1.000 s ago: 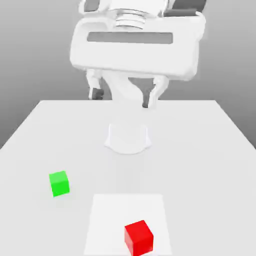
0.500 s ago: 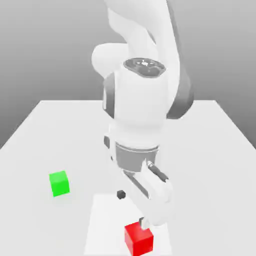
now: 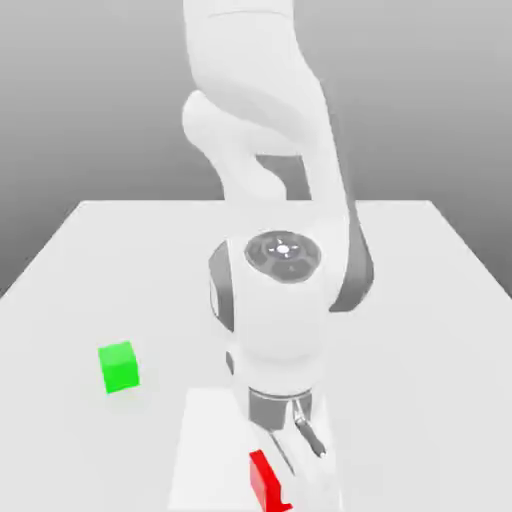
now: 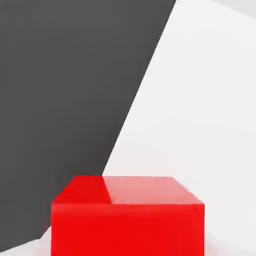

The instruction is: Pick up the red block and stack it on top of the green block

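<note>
Gripper (image 3: 297, 480) reaches low at the near edge of the white surface (image 3: 90, 270) in the exterior view, the arm (image 3: 285, 300) bent steeply over it; whether its fingers are spread or pressed together I cannot tell. The red block (image 3: 265, 482) peeks out just beside it, partly hidden. The green block (image 3: 118, 367) sits well apart toward the exterior view's left.

From the hand view, the red block (image 4: 127, 215) lies close below on the surface (image 4: 200, 100). No writing is legible.

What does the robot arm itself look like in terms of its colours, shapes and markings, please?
The arm is glossy white with thick, rounded, tube-like links. Dark grey bands show at its joints, and the wrist housing is capped by a grey circular disc with small pale marks at its centre. Below it a grey ribbed collar leads to a white hand. No loose cables are visible.
</note>
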`<state>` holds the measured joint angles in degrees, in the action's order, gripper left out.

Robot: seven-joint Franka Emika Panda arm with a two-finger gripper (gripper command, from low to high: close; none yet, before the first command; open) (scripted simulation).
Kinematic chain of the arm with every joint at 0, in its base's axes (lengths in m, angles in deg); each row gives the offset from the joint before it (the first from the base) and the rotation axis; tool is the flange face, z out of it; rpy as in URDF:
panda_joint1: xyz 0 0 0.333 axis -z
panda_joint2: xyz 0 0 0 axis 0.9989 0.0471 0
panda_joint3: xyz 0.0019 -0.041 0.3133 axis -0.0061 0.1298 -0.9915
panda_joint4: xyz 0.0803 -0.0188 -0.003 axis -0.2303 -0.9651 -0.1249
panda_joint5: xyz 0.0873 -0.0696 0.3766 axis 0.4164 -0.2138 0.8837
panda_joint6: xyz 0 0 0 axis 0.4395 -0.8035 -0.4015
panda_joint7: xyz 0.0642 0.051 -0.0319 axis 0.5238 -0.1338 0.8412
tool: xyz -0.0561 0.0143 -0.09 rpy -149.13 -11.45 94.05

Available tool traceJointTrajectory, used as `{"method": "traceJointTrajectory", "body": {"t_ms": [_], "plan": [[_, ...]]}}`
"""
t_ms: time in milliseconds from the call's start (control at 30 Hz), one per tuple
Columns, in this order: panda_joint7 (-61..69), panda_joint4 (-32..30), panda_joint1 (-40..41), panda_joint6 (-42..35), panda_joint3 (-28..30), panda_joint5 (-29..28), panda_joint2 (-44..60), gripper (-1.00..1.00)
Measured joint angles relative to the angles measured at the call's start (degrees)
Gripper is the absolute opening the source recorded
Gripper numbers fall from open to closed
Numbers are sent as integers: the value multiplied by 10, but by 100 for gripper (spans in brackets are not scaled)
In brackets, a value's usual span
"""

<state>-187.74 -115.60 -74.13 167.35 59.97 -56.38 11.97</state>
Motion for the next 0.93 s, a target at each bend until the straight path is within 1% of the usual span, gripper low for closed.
{"method": "traceJointTrajectory", "body": {"t_ms": [100, 267, 467, 567, 667, 800, 833, 933], "plan": [[27, -11, 14, -44, -20, 38, -56, -100], [-95, -80, 54, -60, 42, 51, -131, -100], [-260, -172, 170, -60, 101, 71, -226, -100], [-334, -219, 204, -57, 123, 96, -277, -100], [-397, -256, 233, -17, 149, 116, -280, -100], [-409, -262, 243, 62, 152, 125, -208, -100], [-409, -262, 242, 80, 153, 127, -190, 100], [-409, -262, 243, 80, 153, 127, -190, 100]]}}
